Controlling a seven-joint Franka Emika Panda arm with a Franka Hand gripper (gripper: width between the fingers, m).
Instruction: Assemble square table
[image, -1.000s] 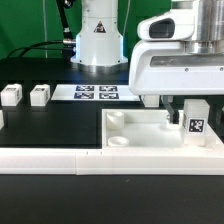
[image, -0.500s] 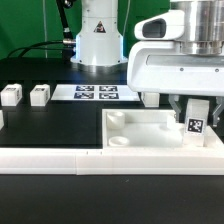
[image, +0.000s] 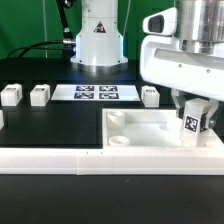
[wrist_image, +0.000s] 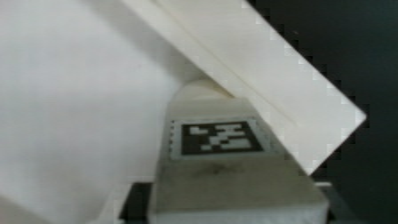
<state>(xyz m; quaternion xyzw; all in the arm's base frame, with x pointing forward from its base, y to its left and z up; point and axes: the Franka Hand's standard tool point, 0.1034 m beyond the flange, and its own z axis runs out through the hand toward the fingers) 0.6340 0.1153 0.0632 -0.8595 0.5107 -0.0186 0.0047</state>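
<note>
The pincer (image: 191, 109) is clamped on a tagged white leg (image: 194, 124), which sits tilted between its fingers. The white tray lies just below the pincer.

We see a white arm base (image: 97, 38) bearing a black warning triangle. The wrist housing (image: 185, 65) is white, boxy and round-edged; the gripper (image: 195, 118) below it has dark fingers (image: 177, 108).
</note>
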